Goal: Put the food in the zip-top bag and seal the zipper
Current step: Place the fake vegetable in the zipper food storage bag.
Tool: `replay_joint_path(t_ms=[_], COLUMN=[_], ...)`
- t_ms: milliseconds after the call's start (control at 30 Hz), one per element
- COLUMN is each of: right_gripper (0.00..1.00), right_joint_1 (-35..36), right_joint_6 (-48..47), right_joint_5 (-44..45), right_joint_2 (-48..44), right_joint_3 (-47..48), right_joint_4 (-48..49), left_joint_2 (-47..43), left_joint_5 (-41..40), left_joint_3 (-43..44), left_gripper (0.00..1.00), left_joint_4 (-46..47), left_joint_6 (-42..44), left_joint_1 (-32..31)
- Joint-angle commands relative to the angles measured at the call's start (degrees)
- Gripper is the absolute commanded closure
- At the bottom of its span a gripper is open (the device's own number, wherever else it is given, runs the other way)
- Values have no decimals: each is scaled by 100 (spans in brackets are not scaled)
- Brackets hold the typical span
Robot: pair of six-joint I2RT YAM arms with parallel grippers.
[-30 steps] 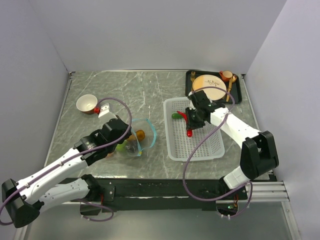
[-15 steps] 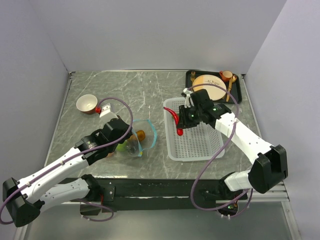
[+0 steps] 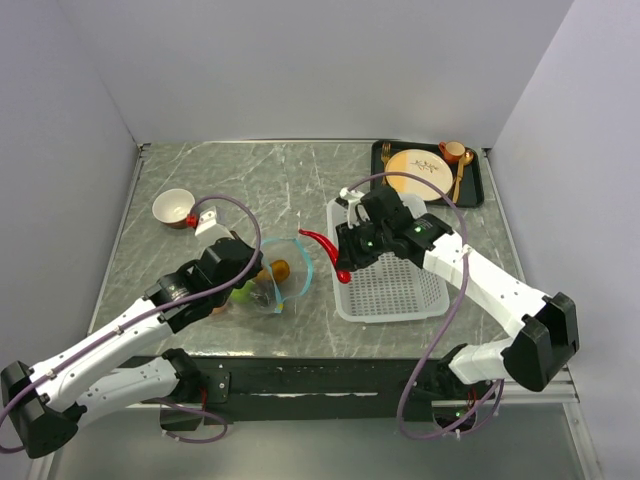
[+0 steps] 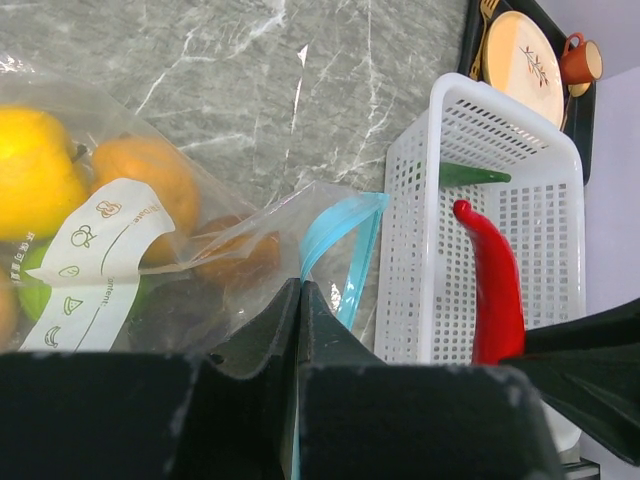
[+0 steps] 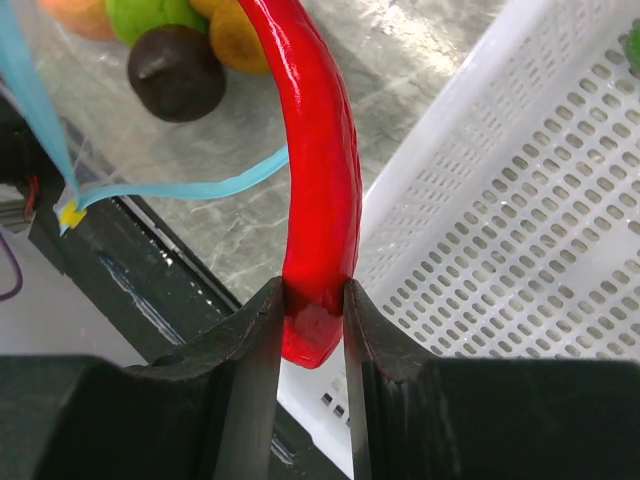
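Right fingers [image 3: 345, 262] have swung left to the white mesh basket's left rim, clamped on one end of the long red toy pepper [image 3: 328, 246], just beside the clear plastic zip-top bag [image 3: 288, 285]. Left fingers [image 3: 258, 254] are pinched tight on that bag's rim.

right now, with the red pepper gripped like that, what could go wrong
The right gripper pinches the red pepper by one end only, so it may pivot or slip. The left gripper holds the zip-top bag by one edge; the pepper's tip could snag the zipper and push the mouth shut.
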Motion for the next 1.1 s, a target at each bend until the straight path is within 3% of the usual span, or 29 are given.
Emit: replay_joint_path(t_ms=[0, 300, 1067], right_gripper=[83, 82, 82], right_joint_1=[247, 1003, 1038], right_joint_6=[-255, -528, 535], right_joint_5=[-211, 132, 211], right_joint_2=[-180, 75, 2025], right_joint_3=[219, 298, 1861], right_joint_4=[-27, -256, 306], left_joint_2=[-69, -104, -183], left_joint_5=[-35, -18, 87], left_joint_3=[126, 82, 117], left_gripper=[94, 98, 97], left_joint_4=[152, 178, 134], left_joint_6=[47, 38, 283], left_joint_1=[22, 22, 22])
